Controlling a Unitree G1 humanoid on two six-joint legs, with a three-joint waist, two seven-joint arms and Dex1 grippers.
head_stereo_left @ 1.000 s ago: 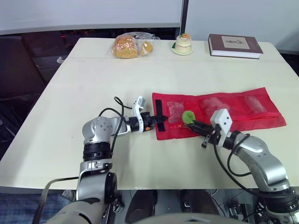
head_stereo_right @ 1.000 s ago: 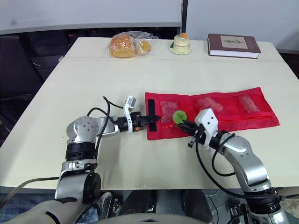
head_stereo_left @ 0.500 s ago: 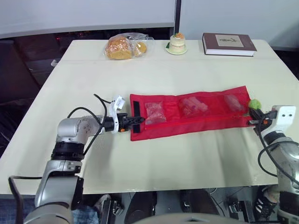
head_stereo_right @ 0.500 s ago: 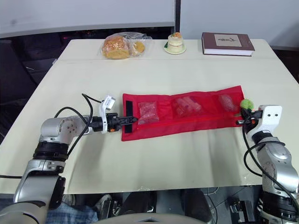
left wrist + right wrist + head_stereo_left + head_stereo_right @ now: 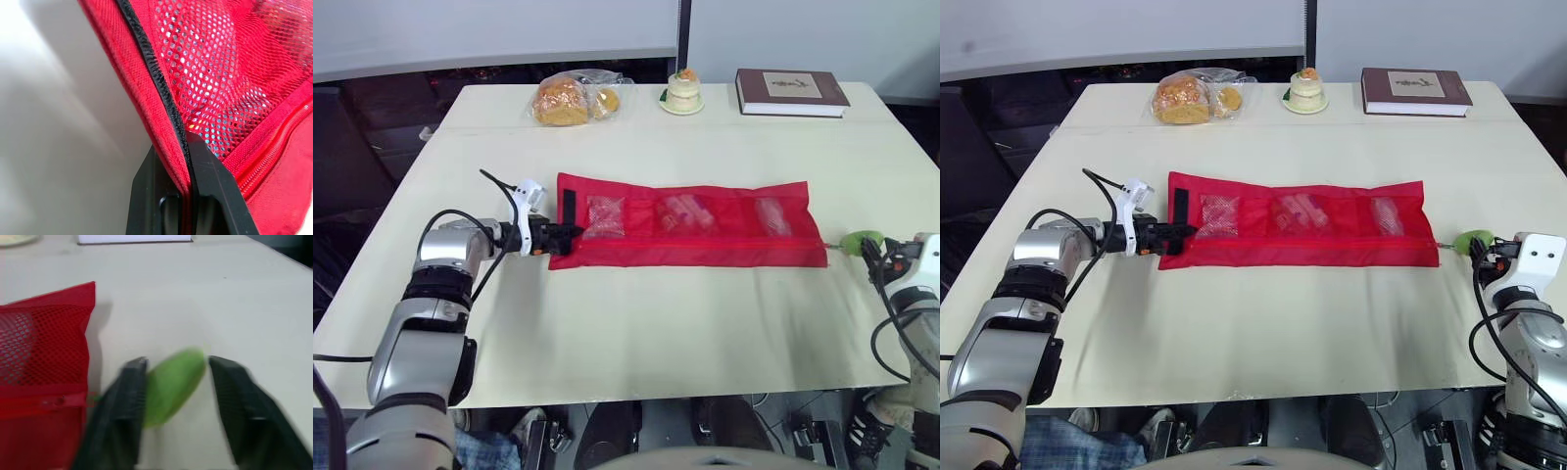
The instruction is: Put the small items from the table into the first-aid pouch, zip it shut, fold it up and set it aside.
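Note:
The red first-aid pouch (image 5: pixel 690 223) lies flat and stretched out across the middle of the table. Small items show through its three mesh pockets (image 5: pixel 683 211). My left gripper (image 5: pixel 551 238) is shut on the pouch's left edge, and the left wrist view shows the black-trimmed hem (image 5: pixel 166 98) pinched between its fingers. The green zipper pull (image 5: pixel 859 238) sticks out just past the pouch's right end. My right gripper (image 5: pixel 176 377) is open around it, with the pull (image 5: pixel 171 384) loose between the spread fingers (image 5: pixel 122 401).
Along the far edge of the table stand a clear bag of bread (image 5: pixel 570 98), a small cake on a plate (image 5: pixel 683 91) and a brown book (image 5: pixel 791 91). The table's right edge is close beside my right gripper.
My right gripper drew the green pull from near the pouch's left end to its right end, then opened. The pouch is pulled straight. The left grip holds; the camera has shifted.

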